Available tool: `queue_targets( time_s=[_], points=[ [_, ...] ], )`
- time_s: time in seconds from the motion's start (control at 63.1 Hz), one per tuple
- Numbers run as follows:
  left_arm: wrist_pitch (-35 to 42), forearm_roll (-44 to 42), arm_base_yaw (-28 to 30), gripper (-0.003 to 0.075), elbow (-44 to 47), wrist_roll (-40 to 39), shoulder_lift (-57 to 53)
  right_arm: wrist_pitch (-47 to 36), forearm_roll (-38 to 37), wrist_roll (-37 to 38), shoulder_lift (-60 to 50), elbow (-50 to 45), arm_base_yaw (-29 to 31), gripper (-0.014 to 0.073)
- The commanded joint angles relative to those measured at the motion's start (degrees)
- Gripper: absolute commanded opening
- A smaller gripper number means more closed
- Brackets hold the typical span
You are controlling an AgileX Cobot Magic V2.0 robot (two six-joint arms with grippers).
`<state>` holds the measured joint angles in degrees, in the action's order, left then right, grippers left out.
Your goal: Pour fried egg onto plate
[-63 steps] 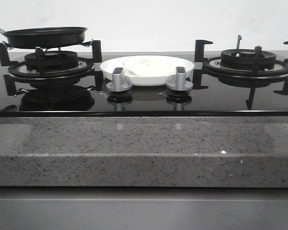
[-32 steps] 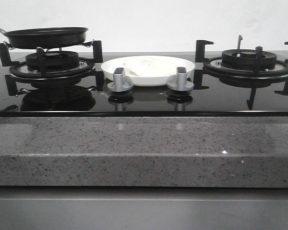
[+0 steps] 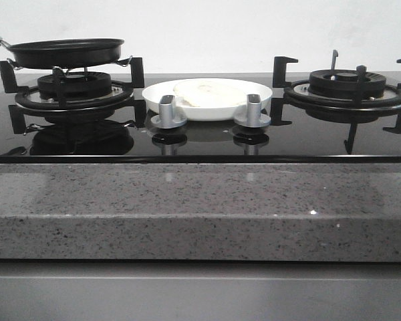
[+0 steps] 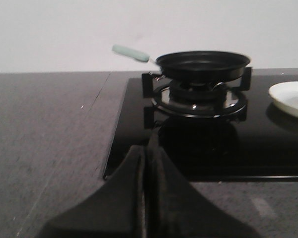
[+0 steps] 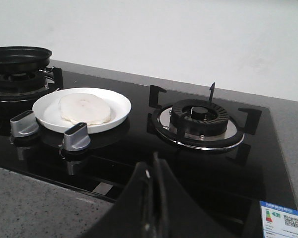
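**Egg on plate, both claws closed and empty**

Claws first: your left gripper shows in its wrist view with the dark fingers pressed together, nothing between them, hovering over the grey stone counter just short of the hob's front edge. Your right gripper looks the same in its own view: fingers shut tight against each other, holding nothing, above the front edge of the black glass hob.

Take the plate as your landmark. It sits on the glass in the middle of the hob, between the two burners, and the fried egg lies flat on it, a little off centre, entirely inside the rim. Two silver knobs stand on the glass just in front of the plate, one towards each side.

To the left of the plate you see the black frying pan resting level on the left burner, its pale green handle pointing away from the plate. From the left wrist view the pan's inside looks dark and bare. To the right of the plate stands the right burner, with nothing on its supports. Near the hob's front right corner a sticker with a printed code lies on the glass.
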<state>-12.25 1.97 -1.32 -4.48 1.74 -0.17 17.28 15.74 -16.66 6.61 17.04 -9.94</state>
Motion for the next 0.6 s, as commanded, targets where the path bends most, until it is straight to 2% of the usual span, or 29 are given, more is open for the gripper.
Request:
queue_targets(
  time_s=[0.0,0.127,0.158,0.586],
  points=[
    [5.21,1.97,2.75,-0.0020,0.88,-0.63,-1.13,-4.34,-0.36,-0.33,0.55,1.53,0.07,-0.0069],
    [10.37,2.87,3.85,-0.0020,5.19,-0.63,-1.13,-4.34,-0.36,-0.33,0.55,1.53,0.07,-0.0069],
    [8.69,3.13,3.73,-0.0020,5.01,-0.63,-1.13,-4.34,-0.36,-0.33,0.55,1.53,0.07,-0.0069],
    [9.17,3.12,2.67,-0.0020,4.92,-0.63,-1.02,-4.33,-0.36,-0.33,0.61,1.53,0.07,-0.0069]
  ],
)
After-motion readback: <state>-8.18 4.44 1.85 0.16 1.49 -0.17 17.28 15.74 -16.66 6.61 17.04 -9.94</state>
